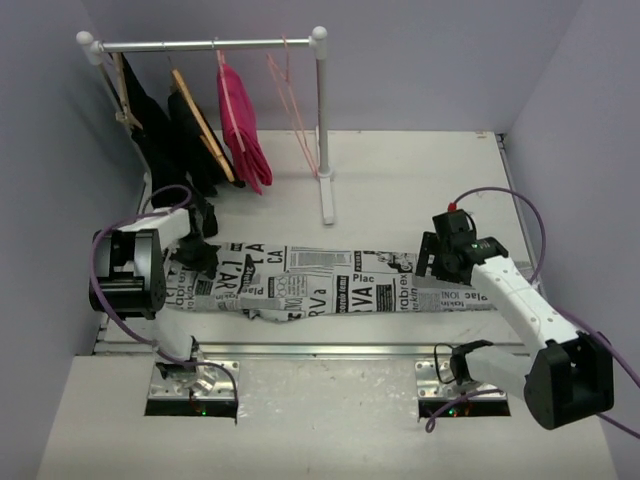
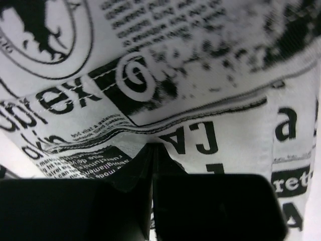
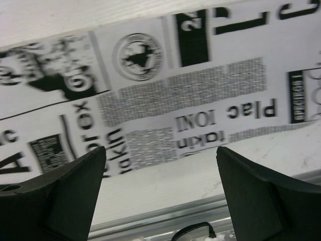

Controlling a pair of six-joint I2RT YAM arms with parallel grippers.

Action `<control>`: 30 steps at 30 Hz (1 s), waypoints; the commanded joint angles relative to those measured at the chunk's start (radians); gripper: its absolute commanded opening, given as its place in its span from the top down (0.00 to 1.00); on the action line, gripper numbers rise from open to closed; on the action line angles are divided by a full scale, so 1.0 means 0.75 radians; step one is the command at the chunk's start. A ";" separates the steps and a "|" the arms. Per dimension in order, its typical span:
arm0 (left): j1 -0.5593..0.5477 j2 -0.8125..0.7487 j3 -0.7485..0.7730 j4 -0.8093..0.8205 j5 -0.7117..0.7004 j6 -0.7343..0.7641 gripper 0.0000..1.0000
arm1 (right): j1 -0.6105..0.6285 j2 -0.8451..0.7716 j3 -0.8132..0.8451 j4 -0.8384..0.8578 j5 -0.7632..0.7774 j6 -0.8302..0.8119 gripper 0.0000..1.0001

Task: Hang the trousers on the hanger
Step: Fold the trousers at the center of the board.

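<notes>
Your left gripper (image 2: 152, 150) has its jaws clenched on a fold of the white newspaper-print fabric trousers (image 1: 330, 285), which lie stretched across the tabletop (image 1: 420, 180). Your right gripper (image 3: 160, 150) hovers with jaws released over the other end. Pinch that edge squarely, then straighten the trousers flat on the table and let go.

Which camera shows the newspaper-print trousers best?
Top external: the trousers lie full length across the table. Left wrist shows only fabric pinched in the left gripper; right wrist only a strip beyond the open right gripper.
</notes>
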 commanded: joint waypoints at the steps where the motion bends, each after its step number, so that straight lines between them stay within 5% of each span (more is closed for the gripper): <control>1: 0.231 0.122 0.006 -0.149 -0.357 -0.053 1.00 | -0.048 0.075 0.008 -0.031 0.171 -0.018 0.08; 12: 0.330 -0.006 0.083 -0.286 -0.522 -0.123 1.00 | -0.379 0.034 -0.021 0.094 0.033 -0.018 0.07; 20: 0.328 -0.284 -0.077 -0.128 -0.340 0.058 1.00 | -0.735 0.151 0.019 0.225 -0.201 -0.009 0.05; 27: 0.326 -0.477 -0.172 0.009 -0.151 0.310 1.00 | -0.769 0.339 0.135 0.215 -0.187 -0.061 0.03; 30: 0.326 -0.515 -0.200 0.052 -0.098 0.378 1.00 | -0.769 0.410 0.133 0.246 -0.210 -0.074 0.14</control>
